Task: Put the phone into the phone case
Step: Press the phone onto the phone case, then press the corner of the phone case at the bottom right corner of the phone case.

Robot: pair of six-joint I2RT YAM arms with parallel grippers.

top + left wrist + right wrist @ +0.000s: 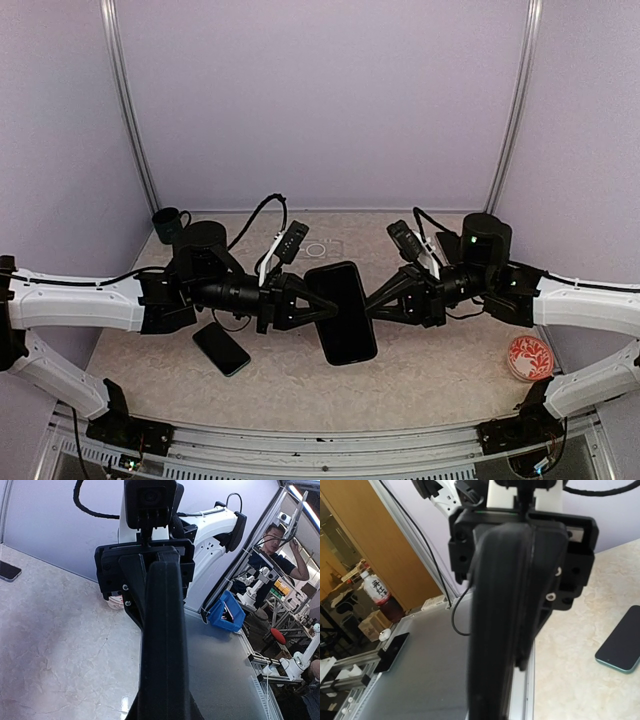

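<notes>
The case (340, 312) is black, long and round-cornered. It hangs above the table between the two pincers, broad face to the front. The left pincer (316, 308) clamps one long edge and the right pincer (373, 304) clamps the other. Each wrist view shows it edge-on, as a dark, matte slab. The phone (221, 348) is slim, with a dark screen and a greenish rim. It lies flat on the table below the left pincer, on its near side, apart from the case.
</notes>
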